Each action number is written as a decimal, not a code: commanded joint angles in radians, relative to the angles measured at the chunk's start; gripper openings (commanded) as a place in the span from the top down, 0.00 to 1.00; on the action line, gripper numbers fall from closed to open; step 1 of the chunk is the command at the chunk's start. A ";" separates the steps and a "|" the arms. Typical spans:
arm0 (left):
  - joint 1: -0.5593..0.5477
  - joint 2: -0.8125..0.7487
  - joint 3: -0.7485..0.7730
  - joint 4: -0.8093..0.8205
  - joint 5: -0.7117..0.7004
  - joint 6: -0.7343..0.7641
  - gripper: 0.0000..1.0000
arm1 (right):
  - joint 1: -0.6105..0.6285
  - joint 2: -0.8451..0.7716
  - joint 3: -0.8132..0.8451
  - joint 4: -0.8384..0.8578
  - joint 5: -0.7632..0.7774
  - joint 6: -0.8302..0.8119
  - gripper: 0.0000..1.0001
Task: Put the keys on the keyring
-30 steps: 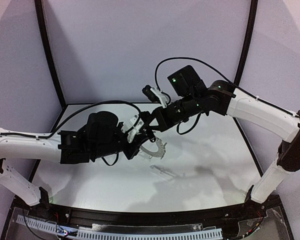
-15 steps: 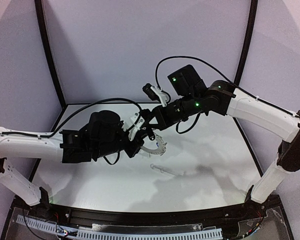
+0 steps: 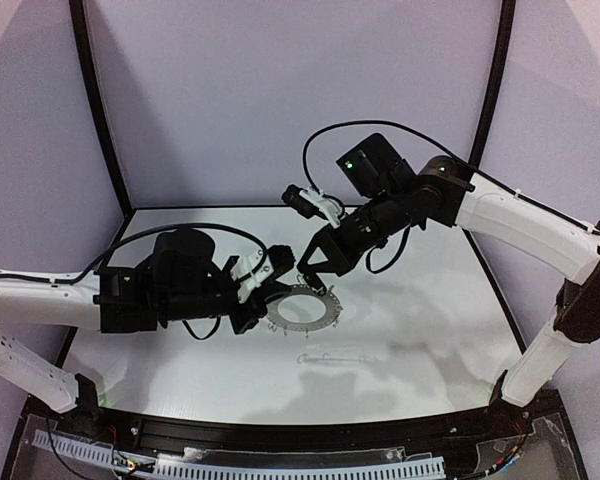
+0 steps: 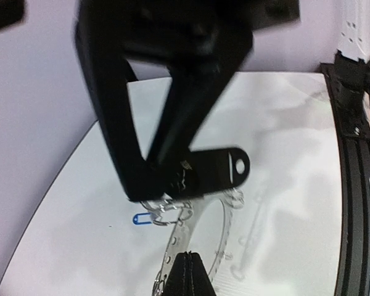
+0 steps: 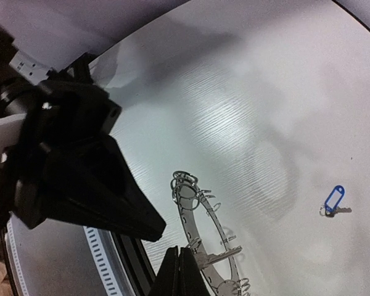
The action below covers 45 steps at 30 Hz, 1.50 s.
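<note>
The keyring (image 3: 325,318) is a flat grey disc with wire loops, held in the air above the white table (image 3: 430,330). My left gripper (image 3: 263,312) is shut on its left rim; in the left wrist view its fingertips (image 4: 186,271) pinch the ring's rim (image 4: 172,237). My right gripper (image 3: 315,282) is at the ring's far edge. In the right wrist view its fingertips (image 5: 180,271) are shut on a small key (image 5: 221,254), whose silver blade lies across the ring (image 5: 185,216); the key's head is hidden. The blue-tagged key (image 5: 334,198) lies alone on the table, also in the left wrist view (image 4: 142,218).
The ring's shadow (image 3: 330,357) falls on the table in front of it. A black rail (image 3: 310,430) runs along the near edge. Black frame tubes (image 3: 100,110) and pale walls close in the back and sides.
My left arm has drawn back to the left and lower, taking the ring with it. The ring now lies flatter and shows whole. My right gripper has followed it down and left.
</note>
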 commanded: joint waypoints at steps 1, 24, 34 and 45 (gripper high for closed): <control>-0.002 -0.012 -0.025 -0.053 0.049 0.044 0.99 | -0.010 -0.013 0.055 -0.052 -0.086 -0.134 1.00; 0.000 0.138 0.096 0.162 -0.032 -0.007 0.73 | -0.011 -0.011 0.029 0.034 -0.067 0.031 1.00; -0.001 0.127 0.092 0.197 -0.033 -0.020 0.73 | -0.011 0.002 0.015 0.034 -0.039 0.029 1.00; -0.001 0.112 0.100 0.194 -0.080 -0.069 0.74 | -0.006 -0.002 -0.007 0.039 -0.047 0.013 1.00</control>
